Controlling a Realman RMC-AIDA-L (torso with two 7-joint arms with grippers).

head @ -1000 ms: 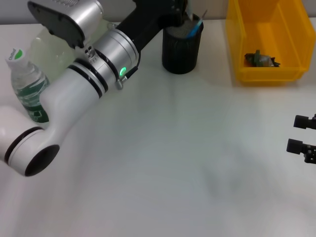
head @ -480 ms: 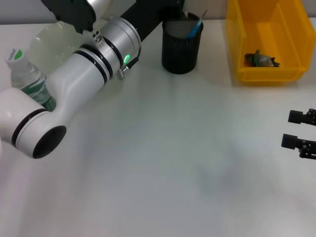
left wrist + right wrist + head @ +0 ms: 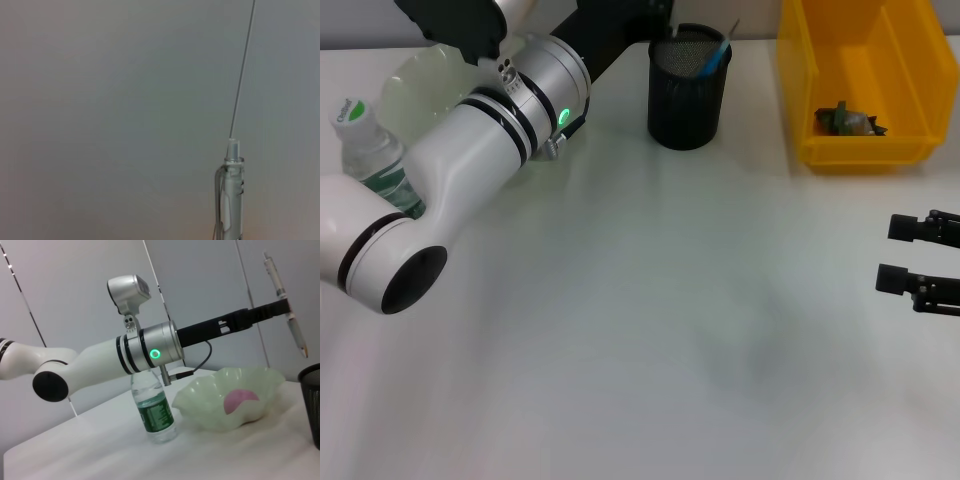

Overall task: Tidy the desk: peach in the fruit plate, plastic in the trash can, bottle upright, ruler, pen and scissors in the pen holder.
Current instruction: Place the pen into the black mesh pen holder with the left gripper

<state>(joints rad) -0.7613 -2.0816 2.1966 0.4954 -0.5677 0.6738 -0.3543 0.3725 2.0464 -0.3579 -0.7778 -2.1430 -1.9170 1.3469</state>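
My left gripper [image 3: 286, 308] is shut on a grey pen [image 3: 297, 334] and holds it nearly upright in the air above the black mesh pen holder [image 3: 688, 88]. In the left wrist view the pen [image 3: 230, 196] shows against the wall. A blue item [image 3: 717, 56] sticks out of the holder; I cannot tell the ruler or scissors apart. The bottle [image 3: 372, 160] stands upright. The peach [image 3: 240, 400] lies in the pale fruit plate [image 3: 200, 400]. Crumpled plastic [image 3: 848, 120] lies in the yellow trash can [image 3: 804, 90]. My right gripper [image 3: 900, 254] hovers open at the table's right edge.
My left arm [image 3: 470, 150] stretches from the near left across the bottle and fruit plate [image 3: 415, 85] toward the holder. The white table [image 3: 670, 330] spreads in front of me.
My left arm has sunk and shifted a little, and its gripper is still beyond the head view's top. The right gripper has drifted a little to the left.
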